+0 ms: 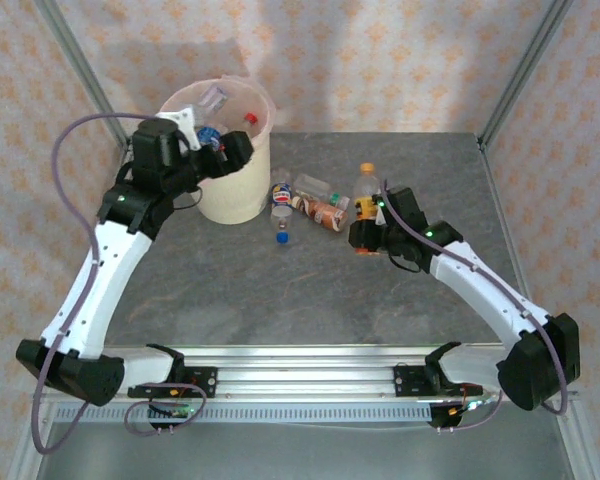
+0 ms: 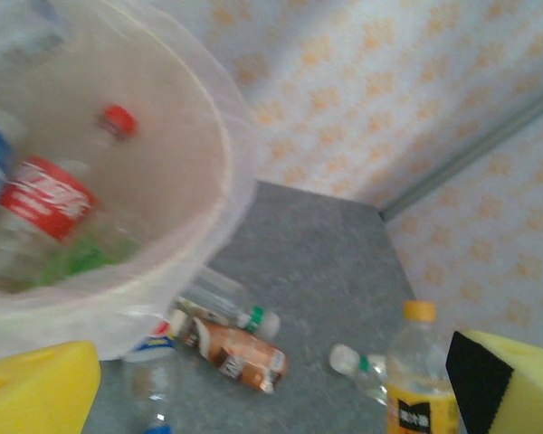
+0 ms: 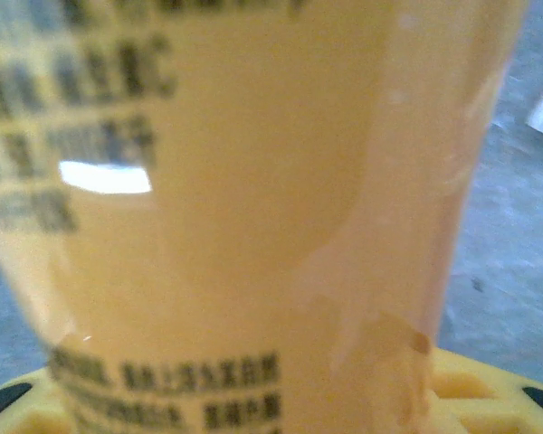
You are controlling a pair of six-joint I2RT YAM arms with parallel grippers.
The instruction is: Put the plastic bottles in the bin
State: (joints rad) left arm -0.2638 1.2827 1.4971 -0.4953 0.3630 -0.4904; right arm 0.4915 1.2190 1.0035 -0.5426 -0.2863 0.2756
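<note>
The upright orange bottle (image 1: pixel 367 195) is held off the surface (image 1: pixel 310 300) between my right fingers (image 3: pixel 489 398), and the bin (image 1: pixel 242 195) lies well to its left, under my wide-apart left fingers (image 2: pixel 36 389).

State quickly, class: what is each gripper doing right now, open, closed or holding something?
Left gripper: open, empty, above the bin.
Right gripper: holding the upright orange bottle.
</note>
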